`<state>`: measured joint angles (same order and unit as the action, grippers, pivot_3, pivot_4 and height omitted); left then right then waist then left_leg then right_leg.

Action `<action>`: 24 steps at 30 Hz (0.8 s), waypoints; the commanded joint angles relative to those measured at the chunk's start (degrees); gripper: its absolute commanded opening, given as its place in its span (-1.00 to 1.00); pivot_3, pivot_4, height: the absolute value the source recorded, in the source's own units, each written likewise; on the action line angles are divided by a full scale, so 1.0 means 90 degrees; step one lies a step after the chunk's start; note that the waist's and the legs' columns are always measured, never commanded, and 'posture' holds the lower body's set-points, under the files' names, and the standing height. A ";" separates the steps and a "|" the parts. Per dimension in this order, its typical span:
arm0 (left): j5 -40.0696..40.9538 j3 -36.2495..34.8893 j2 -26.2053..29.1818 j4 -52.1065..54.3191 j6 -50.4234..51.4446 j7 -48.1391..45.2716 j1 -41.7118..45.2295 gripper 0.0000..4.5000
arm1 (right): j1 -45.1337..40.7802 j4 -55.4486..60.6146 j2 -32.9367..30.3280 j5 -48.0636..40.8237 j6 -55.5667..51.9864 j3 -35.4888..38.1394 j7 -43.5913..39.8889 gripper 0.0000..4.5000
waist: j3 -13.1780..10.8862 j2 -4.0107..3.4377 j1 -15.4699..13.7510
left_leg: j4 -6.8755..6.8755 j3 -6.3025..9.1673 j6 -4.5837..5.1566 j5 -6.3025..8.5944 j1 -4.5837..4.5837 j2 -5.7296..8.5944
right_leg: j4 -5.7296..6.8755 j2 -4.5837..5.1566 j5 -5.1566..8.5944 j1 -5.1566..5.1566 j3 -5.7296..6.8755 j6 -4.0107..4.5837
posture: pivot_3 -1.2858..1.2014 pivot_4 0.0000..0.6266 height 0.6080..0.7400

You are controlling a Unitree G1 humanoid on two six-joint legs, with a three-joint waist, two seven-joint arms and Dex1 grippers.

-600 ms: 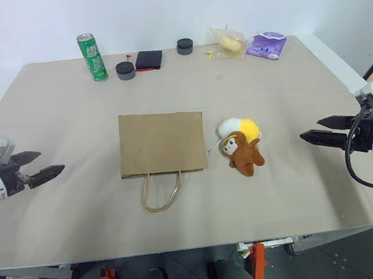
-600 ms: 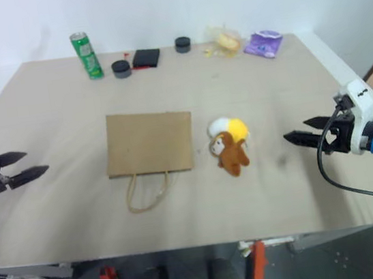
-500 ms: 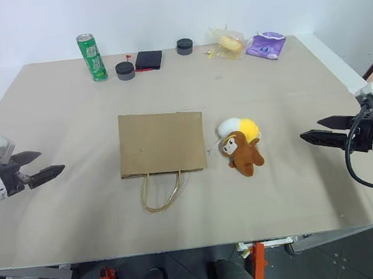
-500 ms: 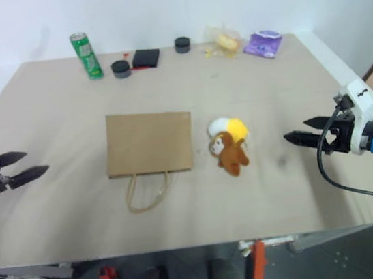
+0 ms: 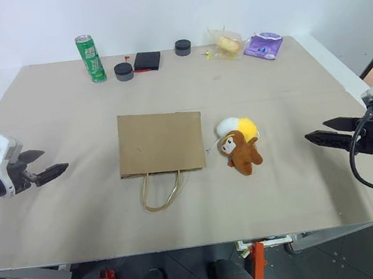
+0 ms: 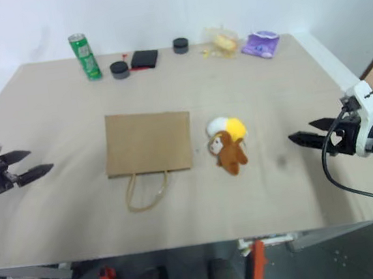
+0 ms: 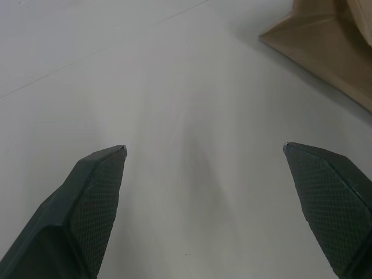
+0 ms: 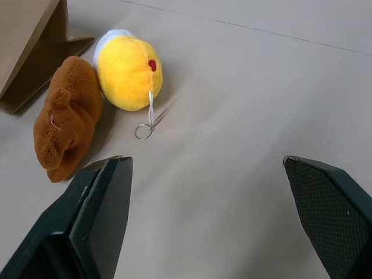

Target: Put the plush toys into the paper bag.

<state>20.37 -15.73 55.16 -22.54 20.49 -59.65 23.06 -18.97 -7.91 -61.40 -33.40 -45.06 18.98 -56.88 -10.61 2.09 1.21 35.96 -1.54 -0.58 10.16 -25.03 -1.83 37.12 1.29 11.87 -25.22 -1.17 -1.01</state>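
Observation:
The brown paper bag (image 5: 160, 142) lies flat in the middle of the table, its two loop handles (image 5: 159, 190) toward the near edge. Just right of it lie the plush toys: a brown monkey (image 5: 242, 153) (image 8: 67, 116) touching a yellow-and-white one (image 5: 241, 128) (image 8: 128, 71) that has a key ring. My left gripper (image 5: 47, 165) hovers open at the far left, well away from the bag. At the far right my right gripper (image 5: 323, 130) hangs open, pointing toward the toys with a wide gap of table between. A corner of the bag (image 7: 325, 43) shows past the left fingers.
Along the table's far edge stand a green can (image 5: 90, 58), two dark round lids (image 5: 123, 71) (image 5: 183, 47), a black box (image 5: 148, 60), a clear food packet (image 5: 228, 42) and a purple packet (image 5: 263, 45). The table (image 5: 79, 215) ends close behind each gripper.
Both grippers stay open and have moved slightly to the right. The whole picture has shifted slightly, which is the camera moving.

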 commanded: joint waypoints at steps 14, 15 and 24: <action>-0.0526 0.0675 -0.1226 0.0681 -0.3232 -0.0133 0.0941 0.98 | 0.0060 0.3444 0.0706 -0.2517 -0.0404 0.0533 -0.0657 1.00 | 0.0004 0.0008 -0.0025 | 0.0051 0.0003 0.0002 -0.0001 -0.0004 -0.0008 | 0.0004 -0.0008 -0.0027 0.0020 -0.0002 -0.0016 | 0.03 -0.52 1.00; -0.0622 0.0685 -0.1361 0.0713 -0.3748 -0.0027 0.1035 0.98 | 0.0017 0.3631 0.0820 -0.2490 -0.0329 0.0396 -0.0521 1.00 | 0.0005 0.0009 -0.0020 | 0.0057 0.0003 0.0001 -0.0001 -0.0004 -0.0011 | 0.0004 -0.0011 -0.0030 0.0021 -0.0003 -0.0015 | 0.03 -0.52 1.00; -0.0755 0.1679 -0.1824 0.0880 -0.7598 -0.1056 0.0502 0.98 | 0.0112 0.3914 0.1133 -0.1452 0.0520 -0.0610 -0.0282 1.00 | 0.0009 0.0004 -0.0012 | 0.0070 -0.0045 0.0010 -0.0005 0.0008 -0.0005 | 0.0001 0.0000 -0.0054 0.0023 -0.0050 -0.0033 | 0.03 -0.52 1.00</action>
<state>12.91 -1.00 37.96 -14.50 -41.78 -67.40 27.54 -18.05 26.10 -50.99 -47.40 -42.38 12.81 -59.57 -10.53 2.12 1.10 36.60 -1.94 -0.48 10.11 -24.97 -1.90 37.13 1.27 11.36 -25.03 -1.61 -1.31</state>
